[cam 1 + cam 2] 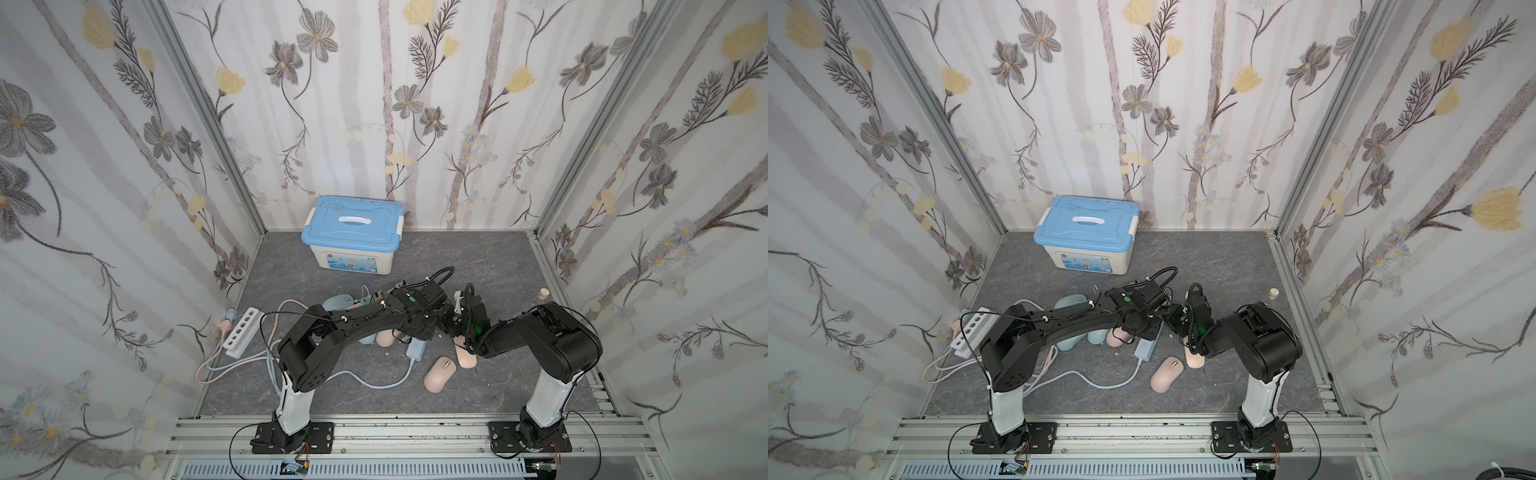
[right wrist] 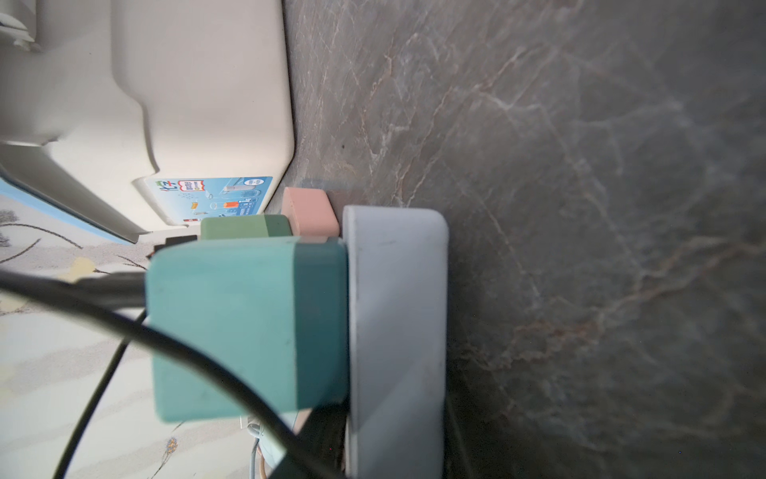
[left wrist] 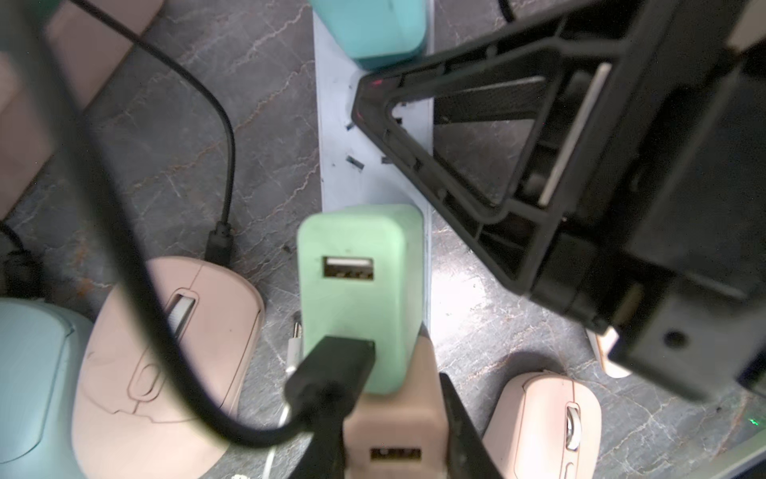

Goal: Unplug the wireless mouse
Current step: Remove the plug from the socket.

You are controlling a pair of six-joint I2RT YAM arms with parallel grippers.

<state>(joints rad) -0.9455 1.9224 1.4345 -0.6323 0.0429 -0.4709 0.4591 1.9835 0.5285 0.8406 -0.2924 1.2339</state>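
Observation:
A light blue power strip lies on the grey floor with a teal charger, a green charger and a pink charger plugged into it. A black USB plug sits in the green charger; its other port is empty. A black cable ends in the front of a pink mouse beside the strip. My left gripper is shut on the pink charger. My right gripper is shut on the end of the power strip, next to the teal charger.
More mice lie around the strip: a pink mouse, a second pink one half under the right arm, and a blue mouse. A blue-lidded box stands at the back. A white power strip and loose cords lie left.

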